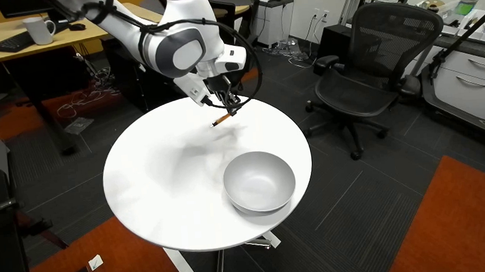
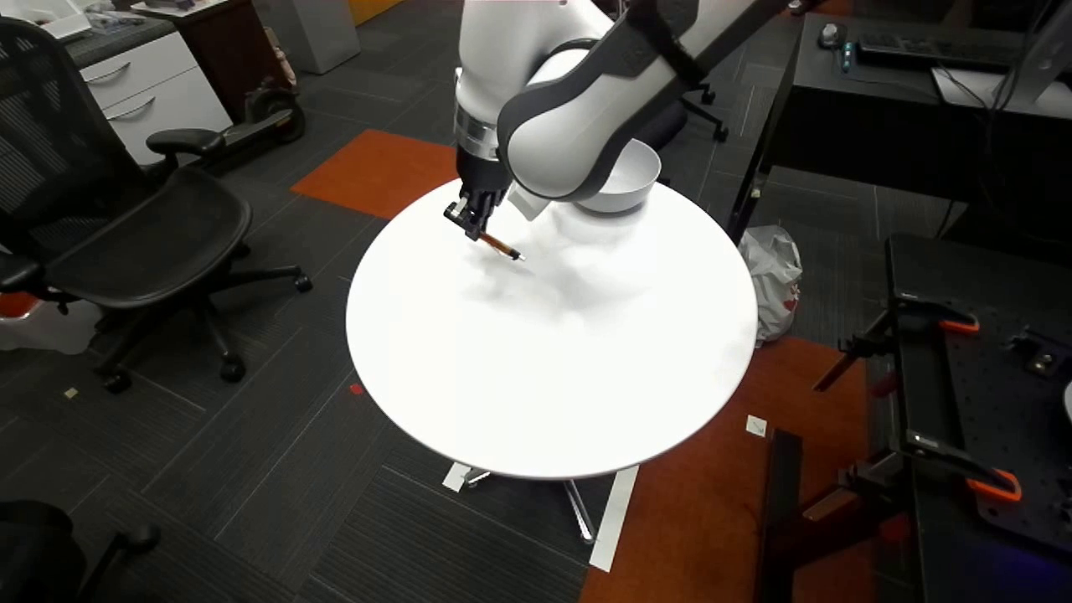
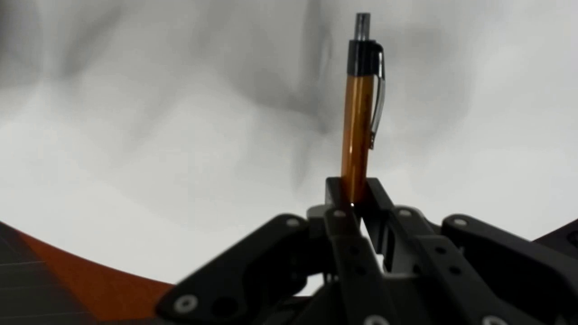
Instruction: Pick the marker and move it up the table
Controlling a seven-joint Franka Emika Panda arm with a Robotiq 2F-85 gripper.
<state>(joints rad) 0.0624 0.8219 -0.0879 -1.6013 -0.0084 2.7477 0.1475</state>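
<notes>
The marker (image 3: pixel 356 122) sits between the jaws, which are clamped on its orange-brown body — the dark, silver-tipped end jutting out beyond them — and hangs above the white table (image 1: pixel 157 201), apart from the bowl (image 1: pixel 259 181).

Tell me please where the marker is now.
The marker is held in the gripper above the table: right of centre in the wrist view and, in an exterior view, beyond the bowl.

The white arm (image 1: pixel 191 12) has black cables (image 1: pixel 150 29) and a black hand (image 3: pixel 354 192).
</notes>
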